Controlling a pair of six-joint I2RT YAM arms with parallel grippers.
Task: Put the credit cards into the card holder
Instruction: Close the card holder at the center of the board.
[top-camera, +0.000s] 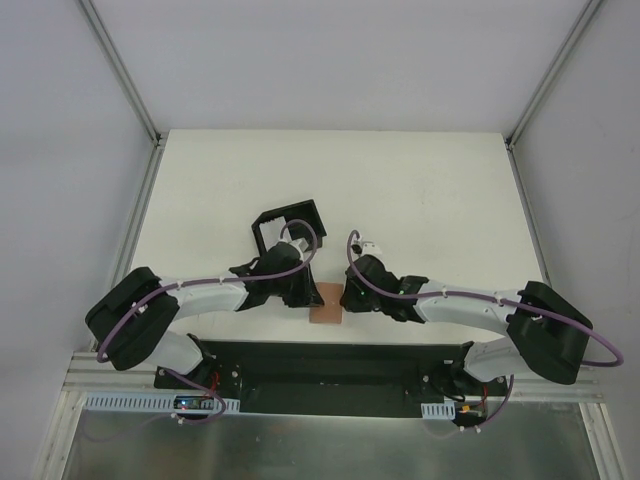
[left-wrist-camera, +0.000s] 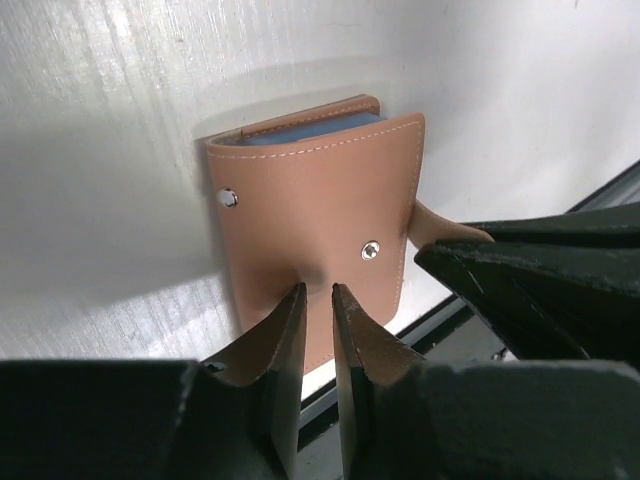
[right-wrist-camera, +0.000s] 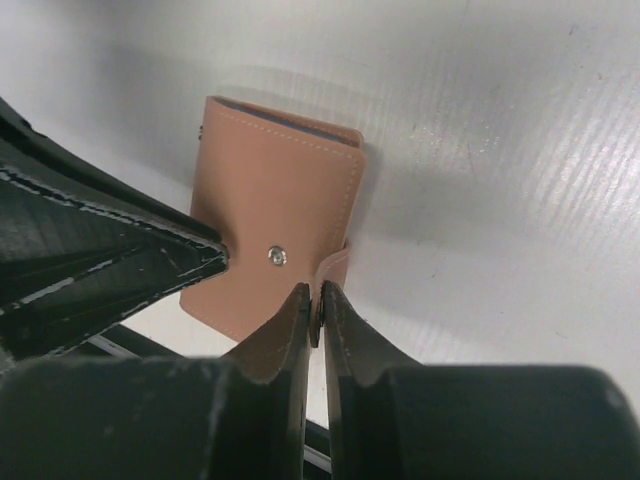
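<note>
I logged: card holder (left-wrist-camera: 310, 210) folded over blue credit cards (left-wrist-camera: 312, 129), snap (right-wrist-camera: 277, 256) unfastened; right gripper (right-wrist-camera: 316, 292) pinched tab (right-wrist-camera: 338, 265), left gripper (left-wrist-camera: 318, 290) narrow, empty.

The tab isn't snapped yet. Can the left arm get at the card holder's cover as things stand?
Probably yes. The left fingers are right at the card holder's near edge, nothing between; the right fingers only pinch the snap tab at the side.

The left arm (top-camera: 205, 290) and right arm (top-camera: 465, 300) both stretch inward, elbows low, with the wrists nearly meeting at centre. The left gripper (left-wrist-camera: 318, 290) points down, its 2 fingers a sliver apart, holding nothing. The right gripper (right-wrist-camera: 318, 292) is pinched closed on the card holder (right-wrist-camera: 265, 190) at its edge.
</note>
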